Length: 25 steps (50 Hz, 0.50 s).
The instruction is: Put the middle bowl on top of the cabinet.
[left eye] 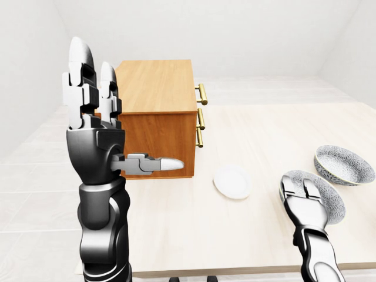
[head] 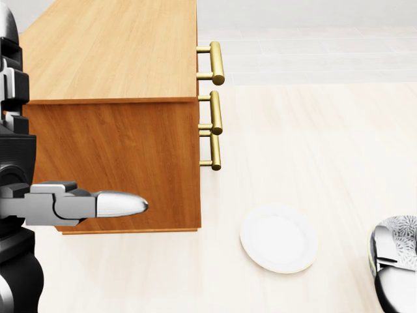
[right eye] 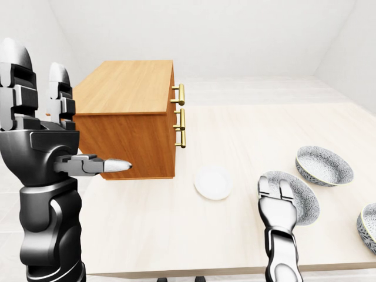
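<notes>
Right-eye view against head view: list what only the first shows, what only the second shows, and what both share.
Only the right-eye view: two more patterned bowls, the far bowl and the edge bowl, which is cut by the picture's right side. Only the head view: nothing of its own. Both: cabinet, gold handles, white plate, raised left hand, right hand over the middle bowl.

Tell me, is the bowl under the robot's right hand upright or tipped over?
Upright. The middle bowl sits flat on the table with its hollow facing up; the right hand reaches over it with fingers straight.
</notes>
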Motion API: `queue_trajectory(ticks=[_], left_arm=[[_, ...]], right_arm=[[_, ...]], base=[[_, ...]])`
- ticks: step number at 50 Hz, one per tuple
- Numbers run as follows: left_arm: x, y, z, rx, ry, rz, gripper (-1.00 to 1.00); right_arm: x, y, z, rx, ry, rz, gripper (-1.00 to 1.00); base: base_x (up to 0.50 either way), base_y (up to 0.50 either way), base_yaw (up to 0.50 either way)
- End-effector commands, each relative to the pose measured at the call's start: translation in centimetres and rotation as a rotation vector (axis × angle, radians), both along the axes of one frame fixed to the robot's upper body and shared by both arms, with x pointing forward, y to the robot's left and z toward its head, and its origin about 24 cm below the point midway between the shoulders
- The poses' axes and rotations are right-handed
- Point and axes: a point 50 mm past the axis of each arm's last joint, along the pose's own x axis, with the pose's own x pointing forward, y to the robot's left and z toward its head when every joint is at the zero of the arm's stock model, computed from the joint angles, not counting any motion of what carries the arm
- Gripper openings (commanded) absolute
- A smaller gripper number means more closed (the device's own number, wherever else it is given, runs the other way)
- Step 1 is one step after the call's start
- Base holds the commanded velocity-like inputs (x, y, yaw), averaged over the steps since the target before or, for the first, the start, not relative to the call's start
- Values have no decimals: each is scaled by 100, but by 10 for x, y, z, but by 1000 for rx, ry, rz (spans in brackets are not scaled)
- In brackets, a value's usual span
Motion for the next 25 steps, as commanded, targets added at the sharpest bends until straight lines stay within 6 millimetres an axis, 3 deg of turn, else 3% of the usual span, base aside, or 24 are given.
queue_trajectory(ticks=[1,25], left_arm=[[0,1,-1,-4,3,2,100],[-1,1,0,-6,-2,5,100]], right_arm=[[-6,-6,-12,-2,33,-11,100],[-8,-21,-19,-7,41,-44,100]], base=[[0,0,0],[0,0,0]])
